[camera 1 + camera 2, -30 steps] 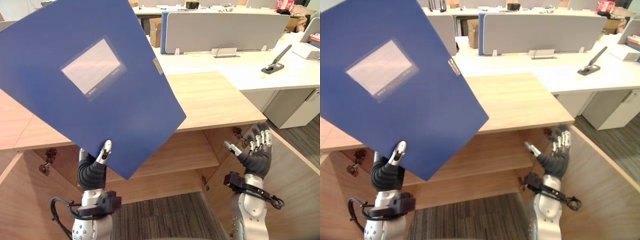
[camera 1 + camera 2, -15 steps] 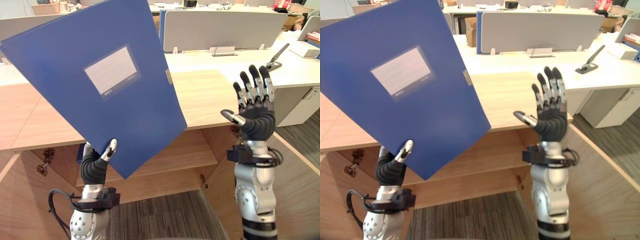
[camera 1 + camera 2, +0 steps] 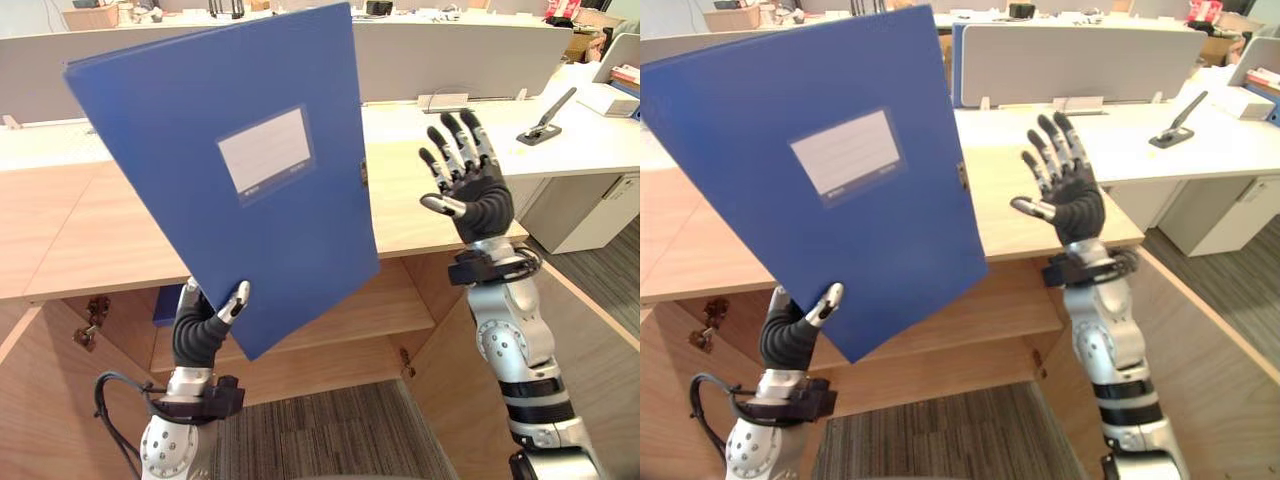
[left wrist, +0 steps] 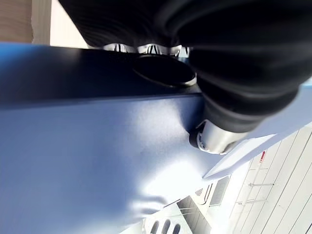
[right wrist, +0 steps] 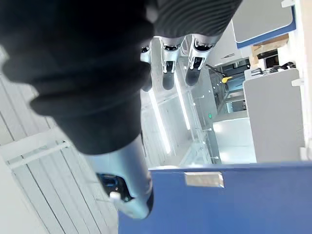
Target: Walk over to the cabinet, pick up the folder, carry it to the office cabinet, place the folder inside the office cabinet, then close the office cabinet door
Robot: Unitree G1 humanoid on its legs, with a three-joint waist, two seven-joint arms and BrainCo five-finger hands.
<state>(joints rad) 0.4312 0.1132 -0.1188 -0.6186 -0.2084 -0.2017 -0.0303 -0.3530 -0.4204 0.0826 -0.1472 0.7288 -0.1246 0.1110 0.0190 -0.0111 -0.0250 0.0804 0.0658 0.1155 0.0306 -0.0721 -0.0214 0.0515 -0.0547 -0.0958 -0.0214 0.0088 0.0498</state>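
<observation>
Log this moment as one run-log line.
stage: carrying | left hand: shut on blue folder, lower corner | right hand: open, raised beside folder | wooden cabinet: doors open

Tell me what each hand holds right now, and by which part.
The left hand pinches the large flat blue folder at its bottom corner, thumb on the labelled face. The right hand is raised beside it, fingers straight, holding nothing.
</observation>
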